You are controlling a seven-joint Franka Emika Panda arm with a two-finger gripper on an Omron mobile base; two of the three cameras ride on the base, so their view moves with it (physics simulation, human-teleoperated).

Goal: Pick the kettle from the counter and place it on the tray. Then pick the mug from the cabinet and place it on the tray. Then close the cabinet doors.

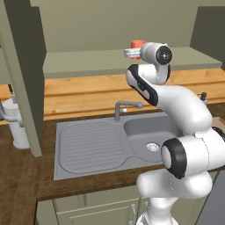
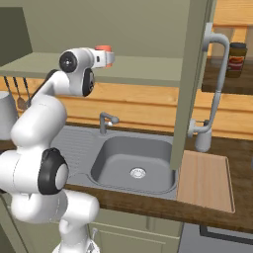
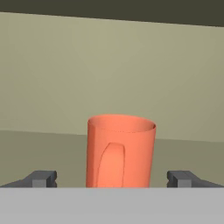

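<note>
White arm raised to cabinet [image 1: 110, 61] shelf; gripper [image 3: 112, 179] spread around mug [image 3: 120, 151].

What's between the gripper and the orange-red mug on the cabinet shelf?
Nothing visible. In the hand view the orange-red cylindrical mug stands upright straight ahead, centred between the open gripper's fingertips, handle facing the camera, with bare pale green shelf on both sides.

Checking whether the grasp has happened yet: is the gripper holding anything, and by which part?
Nothing is held. The gripper is open, its fingers standing apart on either side of the mug without touching it.
</note>
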